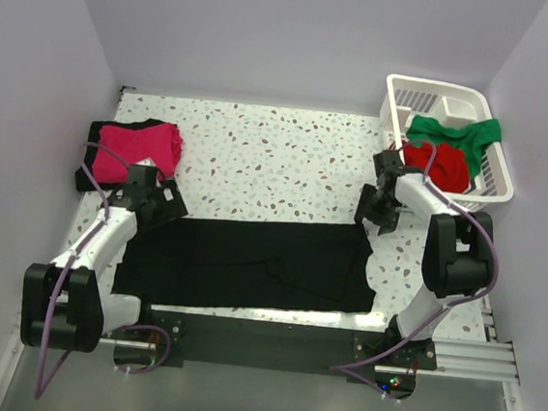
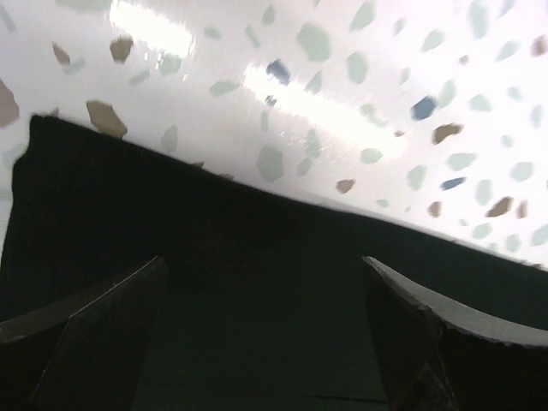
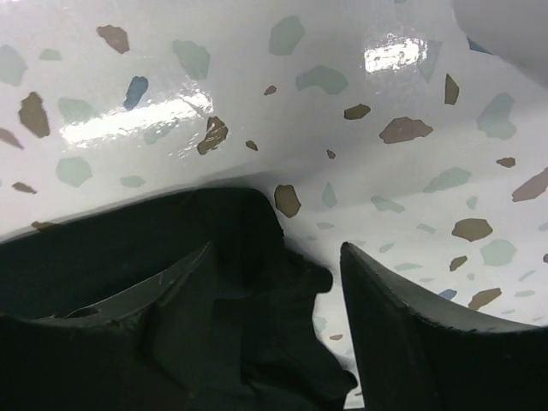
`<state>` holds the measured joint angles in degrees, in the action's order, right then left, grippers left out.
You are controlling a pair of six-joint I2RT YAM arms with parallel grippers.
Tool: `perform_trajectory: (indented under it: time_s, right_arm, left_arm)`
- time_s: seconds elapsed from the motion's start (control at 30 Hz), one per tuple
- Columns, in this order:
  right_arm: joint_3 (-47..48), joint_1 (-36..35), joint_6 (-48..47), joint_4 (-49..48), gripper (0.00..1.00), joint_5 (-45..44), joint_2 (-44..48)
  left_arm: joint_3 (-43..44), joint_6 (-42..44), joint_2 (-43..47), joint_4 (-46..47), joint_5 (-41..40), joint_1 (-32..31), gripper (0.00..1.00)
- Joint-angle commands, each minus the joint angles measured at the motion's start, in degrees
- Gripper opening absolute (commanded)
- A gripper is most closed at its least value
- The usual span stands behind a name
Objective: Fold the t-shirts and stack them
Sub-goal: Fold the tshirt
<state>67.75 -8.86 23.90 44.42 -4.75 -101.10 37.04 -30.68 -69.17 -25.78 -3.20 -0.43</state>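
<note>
A black t-shirt (image 1: 249,261) lies spread flat near the table's front edge. My left gripper (image 1: 160,204) is over its far left corner. In the left wrist view the left gripper (image 2: 265,287) is open, jaws wide apart, with black cloth (image 2: 257,248) under them. My right gripper (image 1: 374,211) is at the shirt's far right corner. In the right wrist view the right gripper (image 3: 276,274) is open, with the rumpled black corner (image 3: 265,257) between the fingers. A folded magenta-pink t-shirt (image 1: 141,143) lies on a folded black one (image 1: 92,154) at the far left.
A white slatted basket (image 1: 495,183) stands at the back right and holds a green t-shirt (image 1: 456,134) and a red t-shirt (image 1: 441,163). The speckled table (image 1: 279,157) ends at walls on the left, the back and the right.
</note>
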Motion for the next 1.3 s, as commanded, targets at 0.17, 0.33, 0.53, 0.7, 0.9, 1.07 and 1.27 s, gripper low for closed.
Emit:
perform_trajectory:
  time_s: [0.17, 0.33, 0.53, 0.7, 0.9, 1.07, 1.27]
  right_arm:
    - [0.8, 1.0, -1.6, -0.9, 0.66, 4.8, 10.9]
    - [-3.5, 0.8, -1.2, -2.7, 0.67, 8.2, 13.6]
    - [-7.5, 0.8, -1.5, -5.0, 0.67, 7.8, 14.2]
    - [-9.3, 0.7, -2.2, -6.4, 0.67, 10.1, 12.8]
    - [-10.4, 0.1, -4.4, -5.8, 0.67, 15.6, 10.9]
    - [-11.4, -2.5, -6.4, -5.3, 0.7, 17.1, 10.0]
    - [-10.7, -7.6, -8.2, -4.4, 0.73, 15.7, 9.3]
  left_arm:
    - [6.5, 0.5, 5.5, -0.9, 2.9, -1.8, 0.98]
    - [5.0, -0.1, 6.9, -1.1, 2.9, -5.2, 0.98]
    - [1.9, -1.8, 9.3, -1.3, 2.9, -8.6, 0.98]
    - [0.4, -1.8, 11.2, -2.6, 2.9, -8.7, 0.98]
    - [-0.9, -2.1, 12.8, -4.3, 2.9, -8.7, 0.98]
    - [-0.7, -2.1, 13.4, -4.5, 2.9, -8.7, 0.98]
    - [-0.7, -1.7, 13.3, -4.6, 2.9, -8.7, 0.98]
